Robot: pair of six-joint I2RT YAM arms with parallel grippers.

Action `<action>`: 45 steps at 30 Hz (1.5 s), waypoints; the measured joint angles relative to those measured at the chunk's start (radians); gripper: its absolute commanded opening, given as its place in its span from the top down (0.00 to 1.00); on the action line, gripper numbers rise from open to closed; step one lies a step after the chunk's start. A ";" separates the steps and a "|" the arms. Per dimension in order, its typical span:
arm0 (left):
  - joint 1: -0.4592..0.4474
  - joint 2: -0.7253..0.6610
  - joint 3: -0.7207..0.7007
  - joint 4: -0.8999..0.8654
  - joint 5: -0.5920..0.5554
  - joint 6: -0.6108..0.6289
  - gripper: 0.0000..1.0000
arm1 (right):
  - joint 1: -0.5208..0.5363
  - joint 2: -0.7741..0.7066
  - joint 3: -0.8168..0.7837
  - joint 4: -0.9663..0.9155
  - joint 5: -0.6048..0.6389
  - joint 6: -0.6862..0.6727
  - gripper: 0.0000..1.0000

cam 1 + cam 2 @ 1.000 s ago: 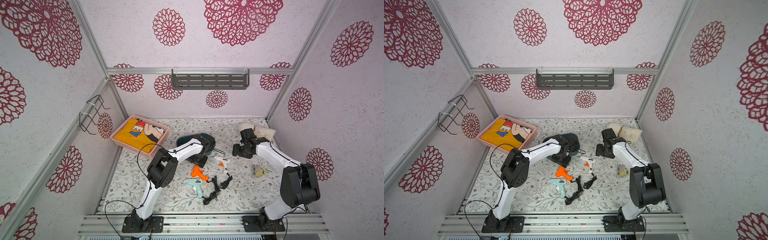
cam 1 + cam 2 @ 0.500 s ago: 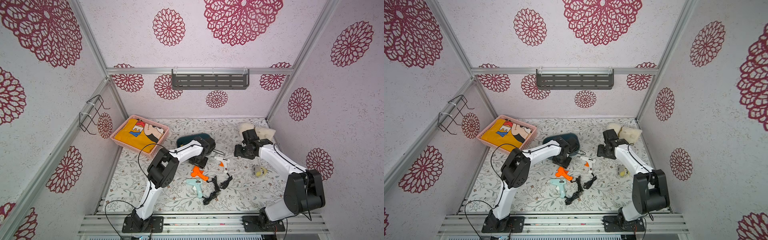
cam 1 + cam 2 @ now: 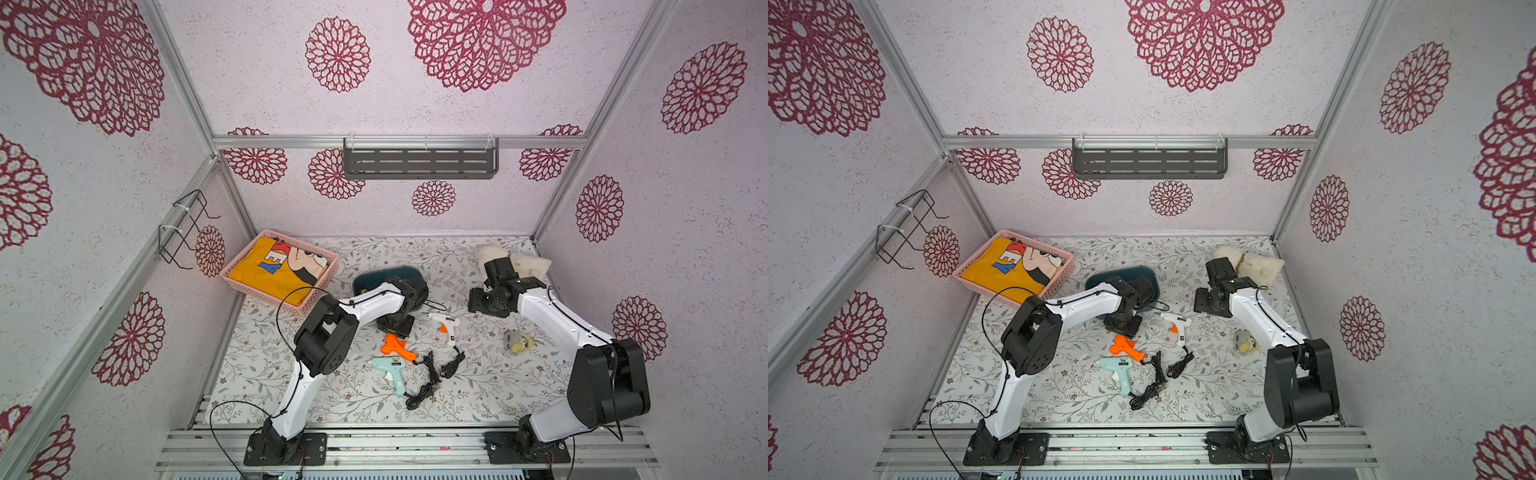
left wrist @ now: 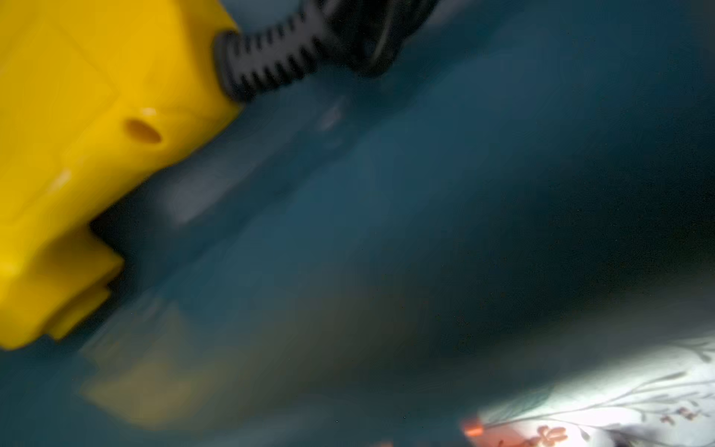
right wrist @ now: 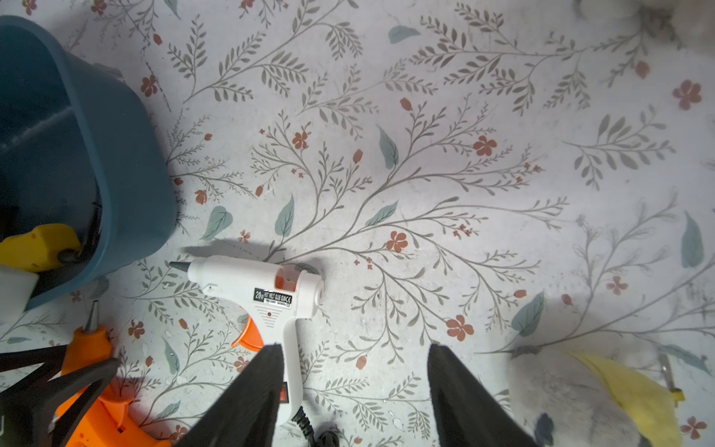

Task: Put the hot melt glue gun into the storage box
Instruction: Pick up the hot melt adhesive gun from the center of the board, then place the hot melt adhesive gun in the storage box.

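Nearest the rail, on the floral-printed tablecloth (image 3: 490, 386): pale mint plastic glue gun (image 3: 390, 370) flat on its side, black power cords (image 3: 430, 376) tangled just beside. Next back: orange plastic glue gun (image 3: 397, 348), then white plastic glue gun (image 3: 444, 325) with orange trigger, both flat on the cloth, apart from each other. Right of these, well apart: small grey-and-yellow plush toy (image 3: 517, 341). Left gripper (image 3: 395, 324) between the orange gun and the near edge of the dark teal-blue plastic storage box (image 3: 386, 274). No fingers in the left wrist view, so cannot tell whether spread or closed. In that view, close up and blurred: yellow plastic hot melt glue gun (image 4: 77, 135) inside the box, ribbed black cord sleeve (image 4: 271, 50) at the handle end, teal surface all round. Same in the right wrist view: yellow body just within the box rim. Right gripper (image 5: 354, 348) above the cloth, right of the box, fingers spread wide, nothing between. One finger across the white gun's handle in its own view, contact not discernible. Farther back, left: pink lattice plastic basket (image 3: 257, 291) with folded yellow cartoon-print cloth (image 3: 274, 270) inside. Far right corner: cream fluffy plush (image 3: 532, 264). On the back wall: grey slotted metal shelf (image 3: 419, 162).
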 measured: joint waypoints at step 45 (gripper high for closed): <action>0.309 -0.047 0.568 -0.291 -0.017 -0.298 0.90 | 0.000 0.095 0.093 0.027 -0.026 0.016 0.34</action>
